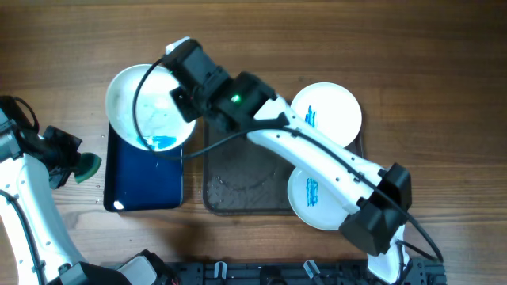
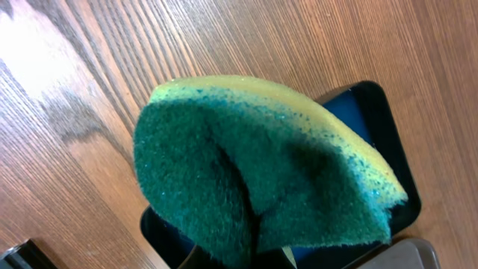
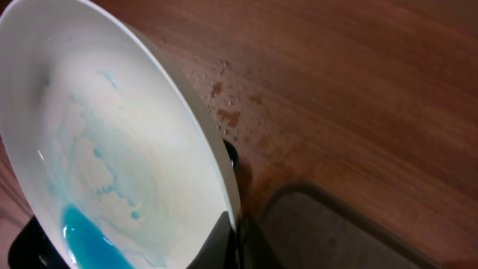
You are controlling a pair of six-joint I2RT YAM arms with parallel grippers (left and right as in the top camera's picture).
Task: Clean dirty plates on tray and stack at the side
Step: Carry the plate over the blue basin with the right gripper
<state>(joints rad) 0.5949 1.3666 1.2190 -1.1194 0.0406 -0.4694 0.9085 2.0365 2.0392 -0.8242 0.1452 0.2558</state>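
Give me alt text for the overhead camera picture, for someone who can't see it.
The right gripper holds a white plate with pooled blue liquid tilted over one end of a blue tray. Two blue-marked plates sit at the right of the grey tray; the left gripper holds a green sponge nearby.
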